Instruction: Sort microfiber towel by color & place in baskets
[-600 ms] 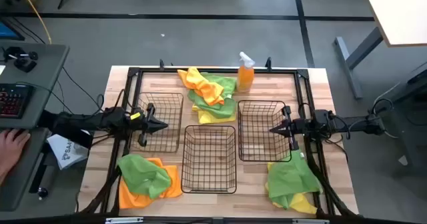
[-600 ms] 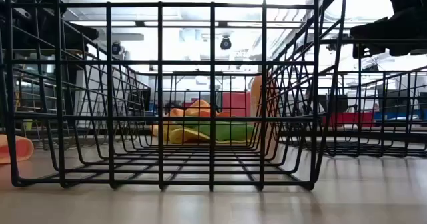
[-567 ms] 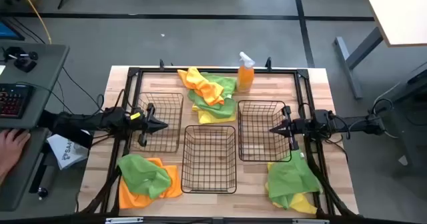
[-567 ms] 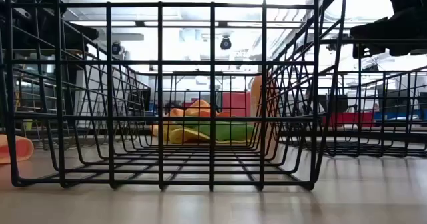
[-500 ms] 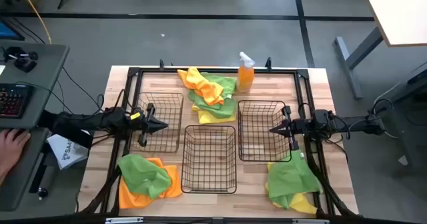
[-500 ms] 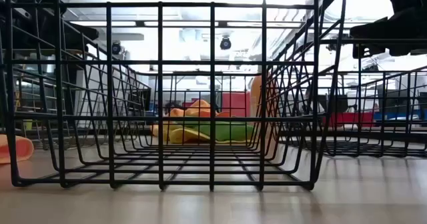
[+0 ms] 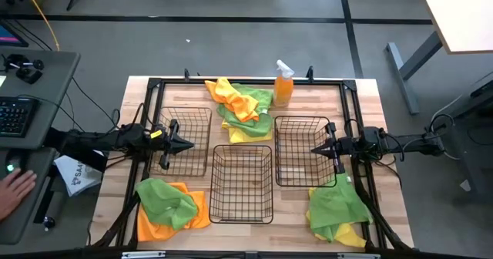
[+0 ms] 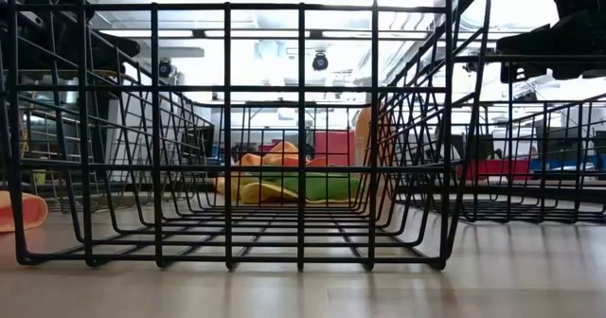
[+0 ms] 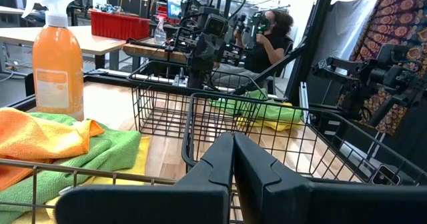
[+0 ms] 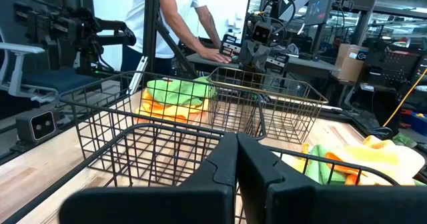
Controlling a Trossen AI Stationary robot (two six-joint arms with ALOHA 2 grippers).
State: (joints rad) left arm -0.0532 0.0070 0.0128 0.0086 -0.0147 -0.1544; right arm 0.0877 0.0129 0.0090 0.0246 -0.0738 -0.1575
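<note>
Three black wire baskets stand on the table: left [image 7: 185, 139], middle [image 7: 242, 183], right [image 7: 303, 151]. Towels lie in three heaps: orange, green and yellow at the far edge [image 7: 240, 107], green on orange at the near left [image 7: 168, 205], green on yellow at the near right [image 7: 336, 213]. My left gripper [image 7: 189, 144] hovers shut above the left basket, pointing right. My right gripper [image 7: 314, 149] hovers shut above the right basket, pointing left. Each wrist view shows shut fingers, left [image 9: 233, 159] and right [image 10: 237, 159], over basket rims.
An orange spray bottle [image 7: 283, 85] stands at the far edge beside the far heap. A black metal frame [image 7: 350, 105] runs around the table. A person's hand [image 7: 14, 190] rests at a desk left of the table. A person stands beyond the table in the right wrist view [image 10: 175, 24].
</note>
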